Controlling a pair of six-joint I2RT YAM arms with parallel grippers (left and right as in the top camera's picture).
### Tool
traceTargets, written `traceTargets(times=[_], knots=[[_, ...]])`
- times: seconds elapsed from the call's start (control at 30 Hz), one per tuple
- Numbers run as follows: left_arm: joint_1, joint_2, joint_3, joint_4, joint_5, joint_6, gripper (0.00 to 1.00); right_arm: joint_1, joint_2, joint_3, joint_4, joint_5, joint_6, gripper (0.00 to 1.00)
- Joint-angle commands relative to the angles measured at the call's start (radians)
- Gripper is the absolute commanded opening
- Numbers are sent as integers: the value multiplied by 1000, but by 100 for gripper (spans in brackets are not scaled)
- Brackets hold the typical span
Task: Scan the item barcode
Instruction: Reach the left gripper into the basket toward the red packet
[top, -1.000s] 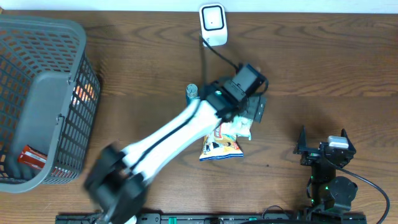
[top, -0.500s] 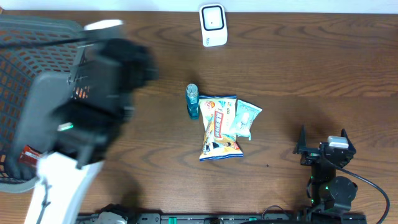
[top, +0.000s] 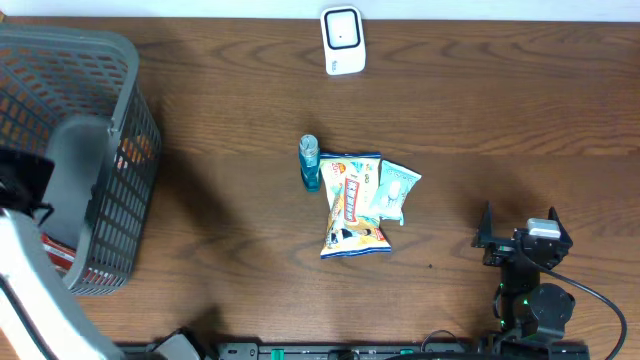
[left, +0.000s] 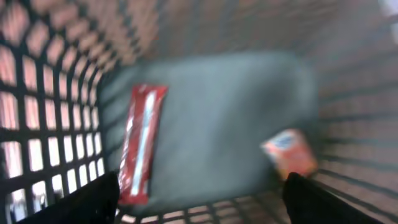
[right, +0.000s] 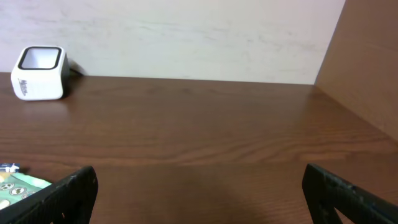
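Black left gripper (left: 202, 200) hangs spread, empty, over the grey plastic mesh basket (top: 135, 130), above 1 flat red packet (left: 142, 143). The colourful foil snack bags (top: 355, 210) to scan lie well right of the basket; a low exit could snag its wall.

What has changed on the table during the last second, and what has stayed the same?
The left arm swung away from the snack bags to the left; its open claw is now at the basket. The bags, bottle, scanner and right arm stayed put.
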Motion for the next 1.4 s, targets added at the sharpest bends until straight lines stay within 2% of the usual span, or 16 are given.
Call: traceTargets(times=[0.0, 0.17, 0.43, 0.73, 1.1, 1.37], knots=[[95, 94, -95, 18, 84, -24, 84, -3, -5, -1, -4, -5, 12, 99], [178, 194, -198, 87, 78, 37, 83, -3, -5, -1, -4, -5, 12, 99], [257, 216, -281, 151, 38, 56, 84, -3, -5, -1, -4, -5, 12, 99], [261, 217, -393, 234, 39, 55, 84, -3, -5, -1, -4, -5, 12, 99], [261, 220, -438, 226, 39, 8, 84, -3, -5, -1, -4, -5, 12, 99], [261, 224, -572, 348, 39, -2, 84, -3, -5, -1, -4, -5, 12, 99]])
